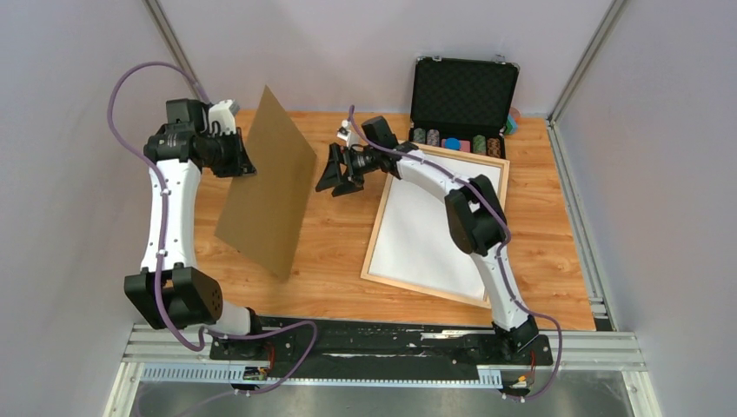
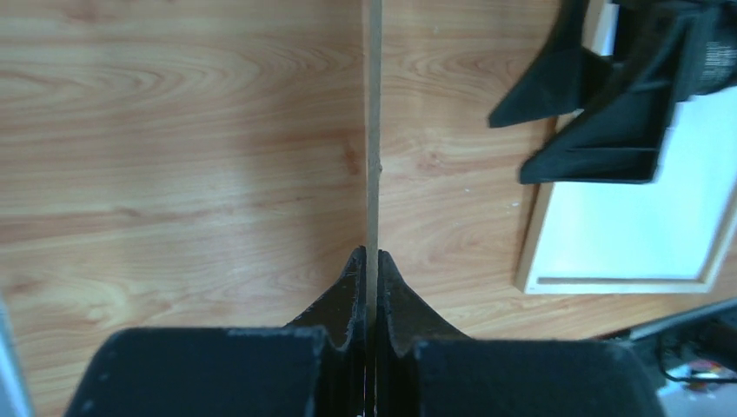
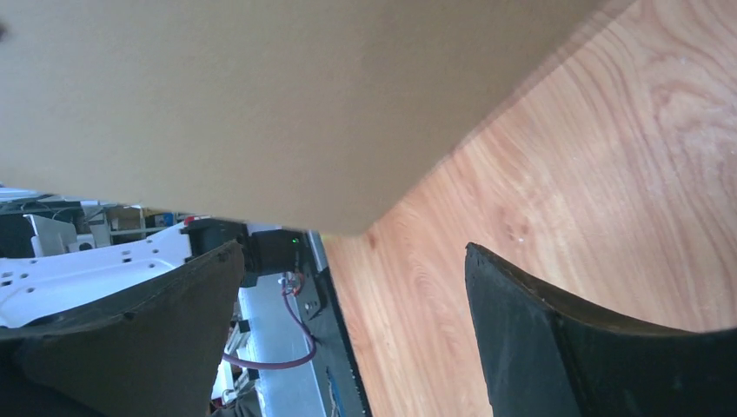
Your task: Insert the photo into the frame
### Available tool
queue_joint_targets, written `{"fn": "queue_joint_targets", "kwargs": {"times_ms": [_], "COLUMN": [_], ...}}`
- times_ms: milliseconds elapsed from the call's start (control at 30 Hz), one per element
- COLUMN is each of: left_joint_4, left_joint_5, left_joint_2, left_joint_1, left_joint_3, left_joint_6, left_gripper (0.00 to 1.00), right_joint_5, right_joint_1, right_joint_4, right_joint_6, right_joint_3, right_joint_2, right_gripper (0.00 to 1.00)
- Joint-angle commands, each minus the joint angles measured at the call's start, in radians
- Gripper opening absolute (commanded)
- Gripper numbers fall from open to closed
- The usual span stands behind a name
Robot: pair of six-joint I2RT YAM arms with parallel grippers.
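While the left gripper [image 1: 247,165] is clamping the far left edge of the brown board [image 1: 269,187], the top view is showing that board standing tilted over the left half of the tabletop [image 1: 339,252]. Its lowest corner is pointing toward the near edge, and I cannot tell whether that corner is touching the wood. The right gripper [image 1: 341,176] is hanging just beside the board's right edge, apart from it, with its 2 fingers spread and holding nothing. The frame [image 1: 421,290] is lying flat on the right half of the tabletop. The photo [image 1: 434,217] is lying inside it, white back up. A black case [image 1: 463,91] is standing open at the far edge, just beyond the frame, with a row of chips [image 1: 461,143] in it.

The left wrist view is showing the board [image 2: 374,130] edge-on as a thin strip, with the 2 black fingers [image 2: 348,295] pressing on it from both sides. To the right, the other gripper is hovering over the frame's corner, and the white photo [image 2: 634,226] is sitting inside the pale rim [image 2: 608,285].

The right wrist view is showing its own fingers [image 3: 130,339] standing wide apart around bare wood [image 3: 626,156]. The board's brown face [image 3: 261,104] is filling the upper part, clear of both fingers.
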Motion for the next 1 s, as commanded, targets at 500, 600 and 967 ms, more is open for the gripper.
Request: {"fn": "queue_joint_targets", "kwargs": {"times_ms": [500,600,967], "left_joint_4": [0.071,0.112,0.18], "left_joint_5": [-0.273,-0.301,-0.286], "left_joint_2": [-0.038,-0.058,-0.08], "left_joint_1": [-0.222,-0.245,-0.315], "left_joint_3": [0.016,-0.02,-0.12], "left_joint_6": [0.036,0.02,-0.066], "left_gripper": [0.0,0.0,0.0], "right_joint_5": [-0.049,-0.053,-0.055], "right_joint_1": [-0.008,-0.01,-0.012], "right_joint_4": [0.199,0.231,0.367], "right_joint_6": [0.171,0.199,0.318], "right_joint_3": [-0.094,-0.127,-0.238], "right_joint_2": [-0.224,-0.247,-0.328], "right_gripper": [0.95,0.95,0.96]}}
